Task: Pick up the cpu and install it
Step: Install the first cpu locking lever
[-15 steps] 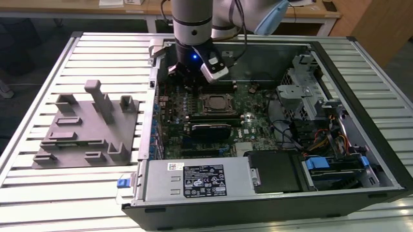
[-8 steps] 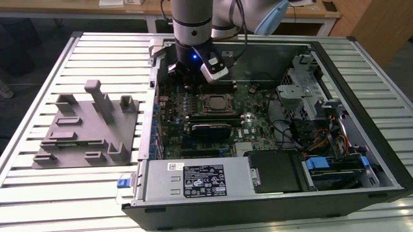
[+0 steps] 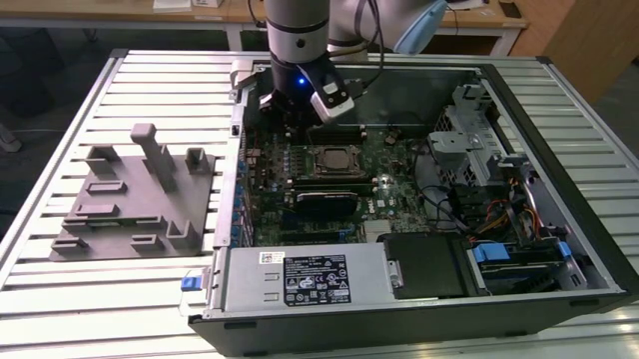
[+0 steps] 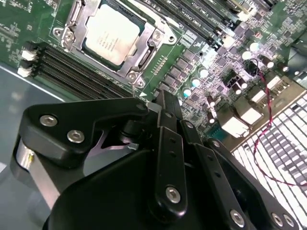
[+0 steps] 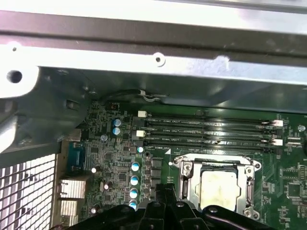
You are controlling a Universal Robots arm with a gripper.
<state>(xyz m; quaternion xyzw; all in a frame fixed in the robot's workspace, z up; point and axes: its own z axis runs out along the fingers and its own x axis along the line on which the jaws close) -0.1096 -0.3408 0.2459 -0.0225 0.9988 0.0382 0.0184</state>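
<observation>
The cpu [image 3: 334,159], a pale silvery square chip, lies flat inside the metal-framed socket [image 3: 311,170] on the green motherboard, with the socket frame open around it. It shows in both wrist views too: cpu [image 4: 112,33], cpu [image 5: 218,189]. My gripper [image 3: 286,112] hangs over the far part of the board, off to the socket's side toward the exterior view's left, near the case wall. Its black fingers [image 4: 165,124] are shut together with nothing between them. The gripper [image 5: 168,191] is apart from the chip.
The open computer case [image 3: 519,299] lies on a slatted metal table. Memory slots [image 5: 206,129] run beside the socket. A drive cage [image 3: 469,142] and cables fill the exterior view's right. A grey plastic fixture [image 3: 130,194] with upright posts stands outside on the left.
</observation>
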